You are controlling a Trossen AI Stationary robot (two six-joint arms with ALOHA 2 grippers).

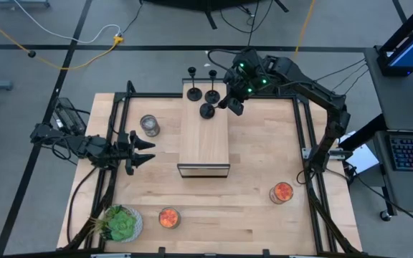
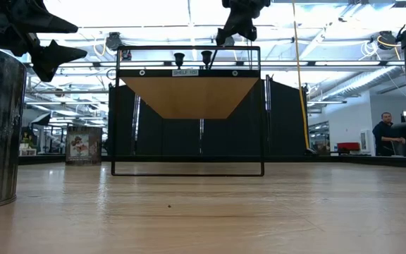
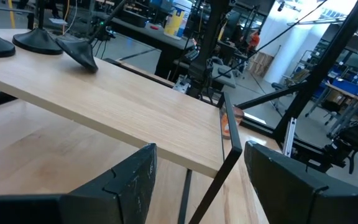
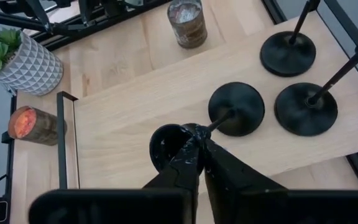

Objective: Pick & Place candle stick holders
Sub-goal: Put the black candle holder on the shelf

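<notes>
Three black candle stick holders are on the far end of the raised wooden shelf (image 1: 203, 136). Two stand upright on their round bases (image 1: 192, 92) (image 1: 212, 93). The third holder (image 1: 207, 110) is tilted, and my right gripper (image 1: 231, 104) is shut on it above the shelf's far right part. It also shows in the right wrist view (image 4: 236, 109) and the left wrist view (image 3: 79, 53). My left gripper (image 1: 145, 150) is open and empty, left of the shelf, pointing at its side. My right gripper pinches the tilted holder at its top end, by the small cup (image 4: 165, 148), between its two fingers. The fingers come slanting down from the table's far right. The stem (image 4: 219, 119) slopes down away from the fingers to the round base (image 4: 236, 109). The base is tipped, with its lower edge (image 3: 94, 65) at the shelf top.
A silvery jar (image 1: 149, 125) stands left of the shelf. Two orange candles (image 1: 281, 192) (image 1: 168, 218) and a potted plant (image 1: 120, 223) stand near the front edge. A black frame (image 1: 301, 129) rims the table. The shelf's near half (image 1: 203, 154) is bare.
</notes>
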